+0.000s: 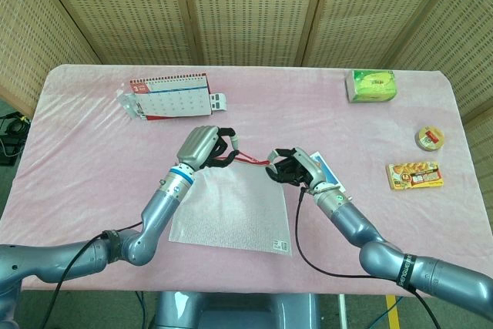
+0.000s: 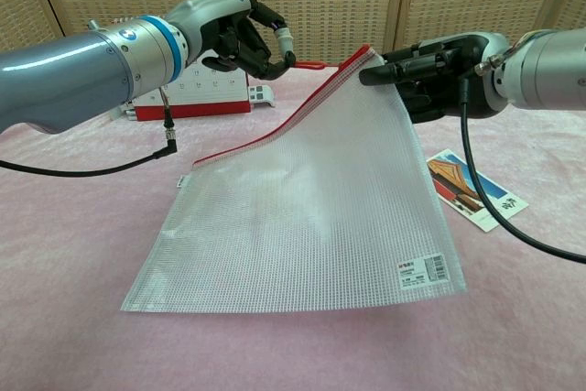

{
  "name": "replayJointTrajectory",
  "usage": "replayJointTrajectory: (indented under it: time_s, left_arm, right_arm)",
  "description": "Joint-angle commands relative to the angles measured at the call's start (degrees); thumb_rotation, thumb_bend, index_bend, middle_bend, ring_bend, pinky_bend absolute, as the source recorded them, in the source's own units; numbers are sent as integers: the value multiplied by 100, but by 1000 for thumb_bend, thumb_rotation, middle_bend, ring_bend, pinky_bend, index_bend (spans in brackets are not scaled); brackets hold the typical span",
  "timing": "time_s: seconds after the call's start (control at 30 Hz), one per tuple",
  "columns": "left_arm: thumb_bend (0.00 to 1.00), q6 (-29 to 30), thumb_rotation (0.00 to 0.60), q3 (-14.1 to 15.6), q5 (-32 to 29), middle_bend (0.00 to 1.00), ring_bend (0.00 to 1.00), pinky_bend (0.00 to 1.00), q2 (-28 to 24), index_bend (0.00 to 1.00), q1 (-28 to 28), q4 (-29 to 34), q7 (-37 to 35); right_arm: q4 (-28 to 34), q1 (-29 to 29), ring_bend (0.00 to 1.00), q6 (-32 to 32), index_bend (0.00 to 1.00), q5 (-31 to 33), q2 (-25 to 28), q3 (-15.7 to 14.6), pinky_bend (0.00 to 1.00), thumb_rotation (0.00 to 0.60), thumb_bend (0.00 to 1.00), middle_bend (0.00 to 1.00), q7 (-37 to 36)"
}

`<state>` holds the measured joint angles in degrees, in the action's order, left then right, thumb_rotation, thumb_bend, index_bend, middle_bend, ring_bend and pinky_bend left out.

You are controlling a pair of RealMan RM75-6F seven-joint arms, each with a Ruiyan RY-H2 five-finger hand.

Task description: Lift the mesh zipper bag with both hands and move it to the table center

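Note:
The mesh zipper bag (image 2: pixel 311 208) is a clear white net pouch with a red zipper strip along its top. It hangs tilted above the pink table (image 1: pixel 92 152), its top edge raised and its lower edge near the cloth. My left hand (image 2: pixel 243 38) is curled and pinches the red zipper pull cord (image 2: pixel 311 65) at the top edge. My right hand (image 2: pixel 430 75) grips the bag's top right corner. In the head view the bag (image 1: pixel 235 209) spreads below the left hand (image 1: pixel 202 146) and the right hand (image 1: pixel 293 167).
A picture postcard (image 2: pixel 476 188) lies on the cloth under my right wrist. A desk calendar (image 1: pixel 171 96) stands at the back left. A green tissue pack (image 1: pixel 372 85), a round tin (image 1: pixel 430 138) and a snack packet (image 1: pixel 415 174) sit at the right.

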<state>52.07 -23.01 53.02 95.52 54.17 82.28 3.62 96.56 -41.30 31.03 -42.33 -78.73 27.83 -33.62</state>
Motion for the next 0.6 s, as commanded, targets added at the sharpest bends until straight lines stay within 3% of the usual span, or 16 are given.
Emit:
replayJointTrajectory:
  time_s: [0.03, 0.6]
  left_arm:
    - [639, -22, 600, 16, -28, 978, 953, 1000, -42, 857, -21, -53, -13]
    - [639, -326, 600, 218, -302, 978, 953, 1000, -414, 857, -253, -491, -152]
  right_arm:
    - [34, 57, 933, -61, 709, -75, 44, 72, 1000, 600, 748, 962, -106]
    - [113, 430, 933, -197, 709, -317, 485, 645, 1000, 600, 753, 962, -814]
